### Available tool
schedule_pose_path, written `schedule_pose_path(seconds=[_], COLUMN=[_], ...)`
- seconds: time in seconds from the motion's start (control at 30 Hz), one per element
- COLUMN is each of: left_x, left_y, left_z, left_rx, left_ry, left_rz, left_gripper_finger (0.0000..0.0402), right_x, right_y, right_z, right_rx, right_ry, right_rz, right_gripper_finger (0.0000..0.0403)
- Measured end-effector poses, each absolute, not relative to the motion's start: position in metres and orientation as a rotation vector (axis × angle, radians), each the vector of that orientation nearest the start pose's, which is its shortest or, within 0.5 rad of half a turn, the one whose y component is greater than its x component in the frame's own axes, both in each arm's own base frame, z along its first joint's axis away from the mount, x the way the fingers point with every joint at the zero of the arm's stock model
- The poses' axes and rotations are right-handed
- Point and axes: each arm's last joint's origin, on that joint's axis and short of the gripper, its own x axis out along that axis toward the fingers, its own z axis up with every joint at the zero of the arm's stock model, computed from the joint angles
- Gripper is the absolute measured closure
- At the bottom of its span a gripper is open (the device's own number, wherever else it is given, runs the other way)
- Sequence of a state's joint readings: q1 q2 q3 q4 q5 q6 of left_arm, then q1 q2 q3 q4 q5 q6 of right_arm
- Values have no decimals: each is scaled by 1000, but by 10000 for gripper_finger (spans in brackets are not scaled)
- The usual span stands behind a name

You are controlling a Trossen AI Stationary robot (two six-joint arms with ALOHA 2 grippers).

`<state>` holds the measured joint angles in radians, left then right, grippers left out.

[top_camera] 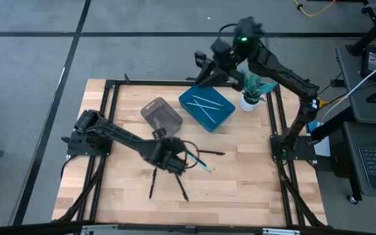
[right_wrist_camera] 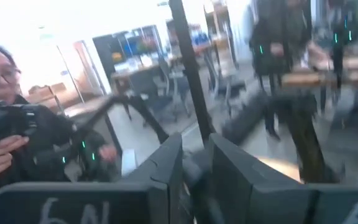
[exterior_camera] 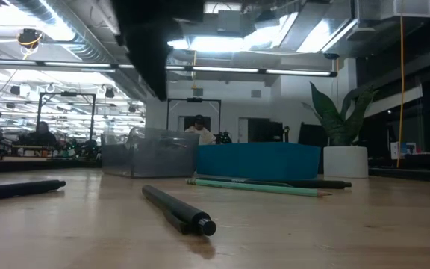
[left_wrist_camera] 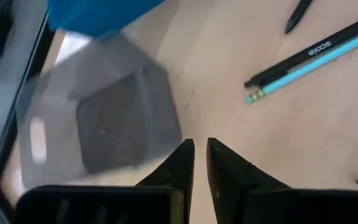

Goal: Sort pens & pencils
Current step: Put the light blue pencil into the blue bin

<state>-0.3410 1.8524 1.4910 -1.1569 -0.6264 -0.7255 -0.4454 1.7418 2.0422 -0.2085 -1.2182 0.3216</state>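
Hiding table pencils (top_camera: 201,163): left gripper (top_camera: 173,158).

Wooden table (top_camera: 253,189) bears pens & pencils (top_camera: 201,163), blue tray (top_camera: 206,108), clear bin (top_camera: 161,117), plant pot (top_camera: 249,102).

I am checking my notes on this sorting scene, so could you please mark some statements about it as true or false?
1. The blue tray holds two light blue sticks. True.
2. The grey container is full of black sticks. False: none can be seen in it.
3. The left claw is over the middle of the table, near the loose sticks. True.
4. The right claw is lowered into the blue tray. False: it is raised beyond the table's far edge.
5. A potted plant stands beside the blue tray. True.
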Motion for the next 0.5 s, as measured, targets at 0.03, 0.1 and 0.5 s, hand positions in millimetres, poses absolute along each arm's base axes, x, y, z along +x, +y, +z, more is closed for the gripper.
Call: schedule_pose_path(seconds=[0.03,0.1,0.5], left_x=[339,347,393], left_y=[-97,-90,-53], left_z=[233,232,212], left_rx=[124,173,336], left_ry=[1159,1159,1158], left_rz=[643,591,85], left_gripper_finger=[363,363,363], right_x=[331,323,294], right_y=[-129,-127,-133], right_z=[508,520,545], right_rx=[232,234,286], right_ry=[35,-4,-37], right_rz=[777,783,772], right_gripper_finger=[320,320,320])
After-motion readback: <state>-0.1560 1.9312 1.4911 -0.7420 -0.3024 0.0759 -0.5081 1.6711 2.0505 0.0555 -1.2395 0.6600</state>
